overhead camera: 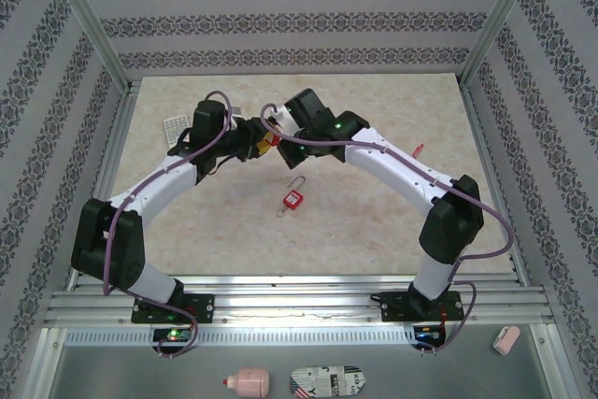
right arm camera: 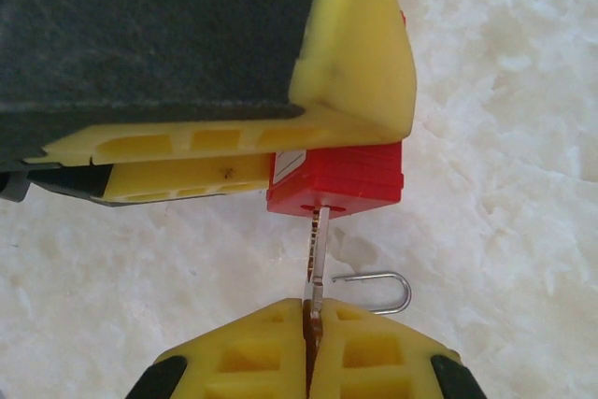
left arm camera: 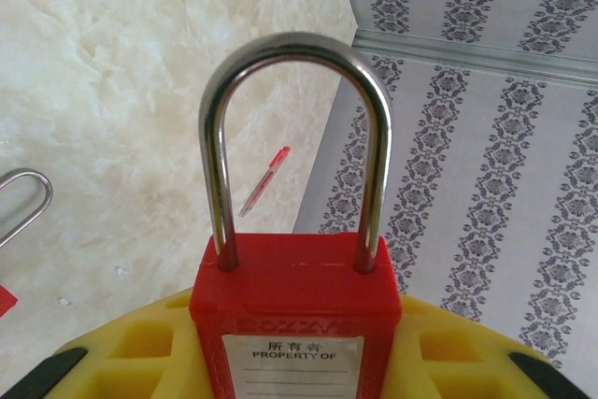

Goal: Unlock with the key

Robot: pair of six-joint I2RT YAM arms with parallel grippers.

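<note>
Top view: the two arms meet above the middle of the pale marble-patterned table (overhead camera: 374, 231). The left gripper (overhead camera: 250, 137) and right gripper (overhead camera: 274, 143) are tip to tip, with the red plastic padlock (overhead camera: 266, 144) between them, lifted off the surface. A second red padlock (overhead camera: 294, 198) lies at about 5 o'clock from that meeting point. A red pen (overhead camera: 418, 149) lies out at 3 o'clock.

Left wrist view: the left gripper's yellow fingers (left arm camera: 131, 348) are partly closed, clamping the padlock's body. The steel shackle (left arm camera: 295, 53) points to 12 o'clock. Both of its legs are seated in the red body, so I judge the lock not yet released.

Right wrist view: the right gripper is fully closed, its yellow pads pinching the bow of a small flat metal key (right arm camera: 318, 249). The blade runs toward 12 o'clock and its tip sits in the keyway on the padlock's underside.

Progress, as I judge it: lock picked up, key picked up, and key at least partly inserted. How deep it sits I cannot tell. What remains is seating it fully, turning it, and getting the shackle to pop free.
</note>
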